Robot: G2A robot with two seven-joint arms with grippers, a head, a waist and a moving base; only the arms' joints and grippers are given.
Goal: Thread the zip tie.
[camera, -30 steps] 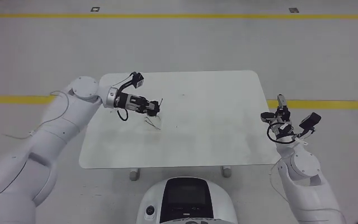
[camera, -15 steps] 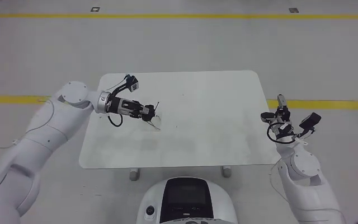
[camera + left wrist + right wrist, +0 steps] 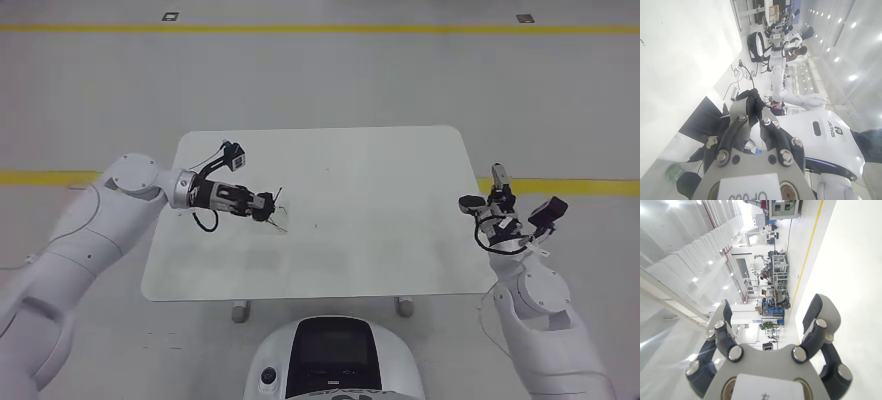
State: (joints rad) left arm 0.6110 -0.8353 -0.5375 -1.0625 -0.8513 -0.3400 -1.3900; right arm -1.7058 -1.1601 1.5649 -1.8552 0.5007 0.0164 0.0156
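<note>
- The left gripper [image 3: 752, 103], built of brushed grey metal fingers on black links with round silver pins, is seen clamped tight on a thin black plastic zip tie [image 3: 753, 93].
- The tie is bunched into a dark, knotted lump right at the fingertips, and a slim curved tail is carried on beyond them.
- In the top view the strap's long axis is laid roughly across the line of the fingers. One end is pointed away from the robot just past the tips, and the other is looped back toward the robot's side.
- Whether the loop is touching the surface below cannot be told.
- A smooth white table with rounded corners [image 3: 400, 250] is found beneath this gripper, whose fingers are aimed toward the table's middle.
- The right gripper [image 3: 772, 305] is held spread wide with nothing between its jaws. Ribbed black rubber pads [image 3: 809, 309] are set on the inner faces of its curved grey metal fingers.
- This gripper is kept beyond the table's edge, with the zip tie well apart from it, across the tabletop.
</note>
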